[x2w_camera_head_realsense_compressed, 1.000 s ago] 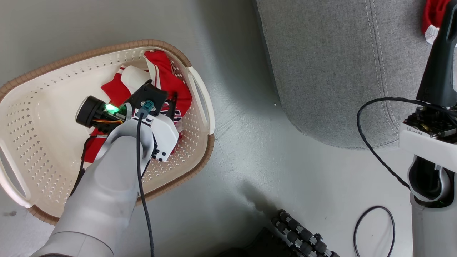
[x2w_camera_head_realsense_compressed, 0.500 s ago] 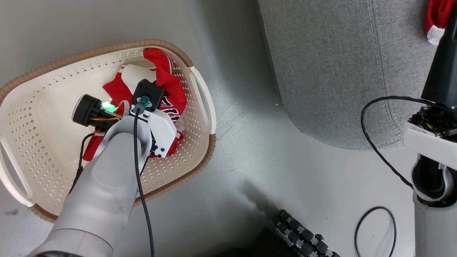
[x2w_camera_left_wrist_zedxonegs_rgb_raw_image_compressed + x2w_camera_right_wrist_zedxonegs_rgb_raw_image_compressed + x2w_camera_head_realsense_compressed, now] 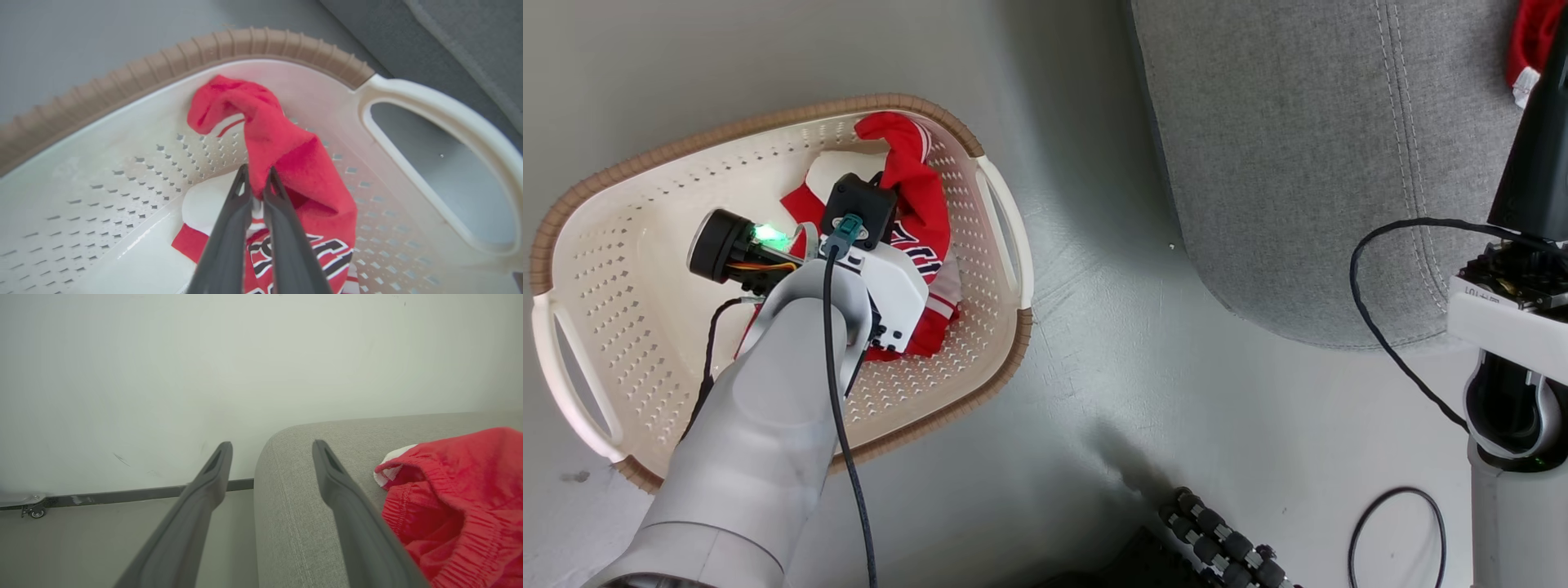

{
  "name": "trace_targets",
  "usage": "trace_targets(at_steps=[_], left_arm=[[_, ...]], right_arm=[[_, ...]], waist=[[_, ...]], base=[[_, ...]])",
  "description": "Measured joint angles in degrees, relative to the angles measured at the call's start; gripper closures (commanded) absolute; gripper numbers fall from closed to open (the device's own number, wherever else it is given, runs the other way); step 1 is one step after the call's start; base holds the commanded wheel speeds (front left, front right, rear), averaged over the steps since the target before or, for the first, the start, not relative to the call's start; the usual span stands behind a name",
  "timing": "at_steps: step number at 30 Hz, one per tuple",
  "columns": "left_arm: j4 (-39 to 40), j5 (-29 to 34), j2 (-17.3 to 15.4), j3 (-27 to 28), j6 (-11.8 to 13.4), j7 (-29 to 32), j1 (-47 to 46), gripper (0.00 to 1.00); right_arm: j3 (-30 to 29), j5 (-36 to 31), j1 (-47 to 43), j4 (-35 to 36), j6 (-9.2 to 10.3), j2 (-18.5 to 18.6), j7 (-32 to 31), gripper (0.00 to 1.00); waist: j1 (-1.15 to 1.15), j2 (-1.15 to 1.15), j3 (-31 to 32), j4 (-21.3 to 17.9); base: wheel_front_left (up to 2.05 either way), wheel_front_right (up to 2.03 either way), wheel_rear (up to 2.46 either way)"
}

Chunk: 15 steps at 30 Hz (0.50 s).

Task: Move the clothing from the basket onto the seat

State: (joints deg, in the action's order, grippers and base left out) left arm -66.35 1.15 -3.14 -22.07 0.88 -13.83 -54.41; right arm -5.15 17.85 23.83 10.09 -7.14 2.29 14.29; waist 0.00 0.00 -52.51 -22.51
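Task half done. Nearest, nine o'clock in head view: left gripper [image 3: 257, 173] clenched on red jersey [image 3: 302, 171], not yet clear of basket [image 3: 229, 45]. Right gripper [image 3: 271, 457] spread wide, holding nothing. Farther, two o'clock: shorts [image 3: 457, 490] lying on seat [image 3: 286, 490]. Basket floor hidden under forearm [image 3: 760, 441]; possibly more cloth beneath

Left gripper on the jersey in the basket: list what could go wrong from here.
1. The left gripper pinches only a narrow fold of the jersey, so the fabric may slip out on lifting.
2. The jersey's far end lies against the wall of the basket near the rim. It could catch there and tug the light basket along.
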Motion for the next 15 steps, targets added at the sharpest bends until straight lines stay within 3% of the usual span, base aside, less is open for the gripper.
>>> trace_targets(at_steps=[15], left_arm=[[7.1,0.1,-0.3,-0.3,1.2,-0.3,1.3,1.0]], right_arm=[[-0.4,0.0,0.0,-1.0,0.0,0.0,0.0,0.0]], waist=[[0.0,0.0,2.2,1.8]], base=[[0.0,0.0,0.0]])
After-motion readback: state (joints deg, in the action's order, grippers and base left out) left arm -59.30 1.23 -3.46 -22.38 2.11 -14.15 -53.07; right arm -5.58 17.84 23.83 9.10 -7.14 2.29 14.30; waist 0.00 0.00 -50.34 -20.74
